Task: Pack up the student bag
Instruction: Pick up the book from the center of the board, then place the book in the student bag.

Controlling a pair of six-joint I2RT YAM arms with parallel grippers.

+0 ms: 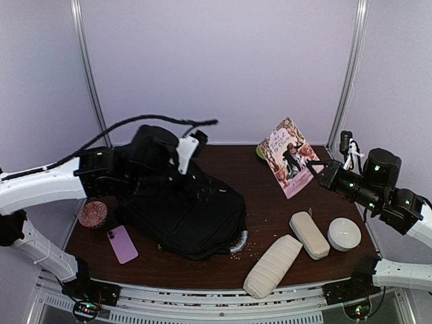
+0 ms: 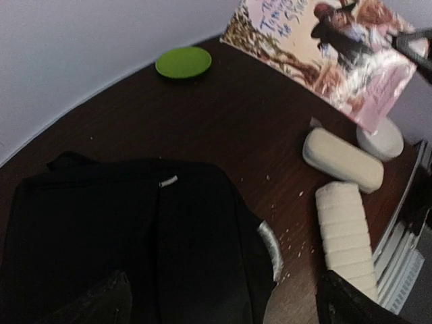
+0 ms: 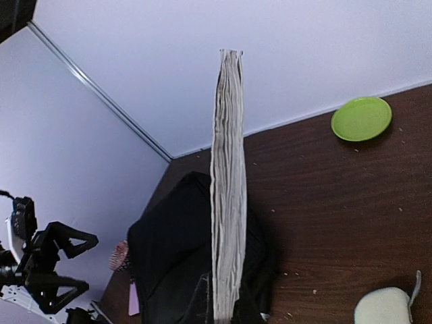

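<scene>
Soft, even overhead light: pale walls bright, dark table (image 1: 270, 223) carrying only faint shadows. The student bag (image 1: 182, 209) renders as near-featureless black. The left wrist view is blurred, worst on the book (image 2: 324, 54) at 1 o'clock, and bows the table's far edge.
</scene>
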